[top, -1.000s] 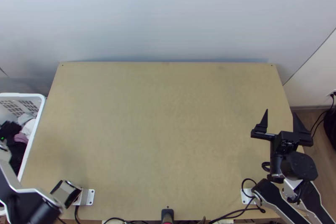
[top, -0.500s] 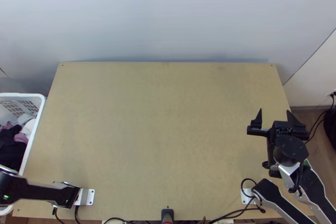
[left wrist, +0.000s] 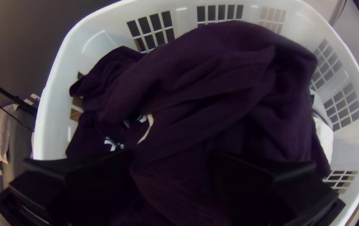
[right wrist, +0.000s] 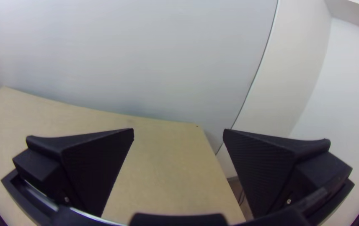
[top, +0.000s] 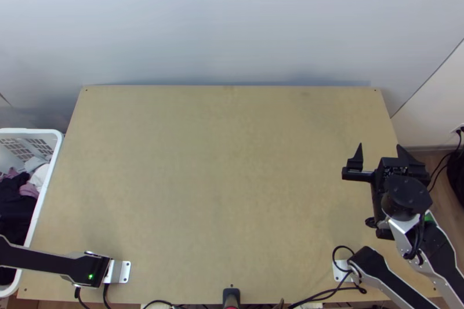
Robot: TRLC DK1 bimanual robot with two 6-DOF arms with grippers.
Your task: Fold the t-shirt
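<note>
At the left edge of the frame in the top view, a white basket [top: 29, 131] is being filled by bunched clothes, with a pink cloth [top: 28, 190] and a white cloth [top: 39, 175] being seen beside dark fabric. In the left wrist view, a dark purple garment [left wrist: 213, 79] is being shown bunched in the basket, its folds being heaped loosely and a pale curved strip [left wrist: 148, 125] being exposed among them; whether this is the t-shirt cannot be told. The left gripper [left wrist: 171, 161] is being held at this garment, its jaws being spread apart and released; whether the cloth is being touched cannot be told. The left arm [top: 40, 260] is being extended from the lower left of the frame past the left edge. At the right of the frame, the right gripper [top: 379, 146] is being held over the tabletop [top: 220, 193] near its right edge, its jaws being spread wide, released, and being pointed towards the top of the frame. Black cables [top: 330, 291] are being seen along the lower edge, near the base of the right arm [top: 380, 280]
</note>
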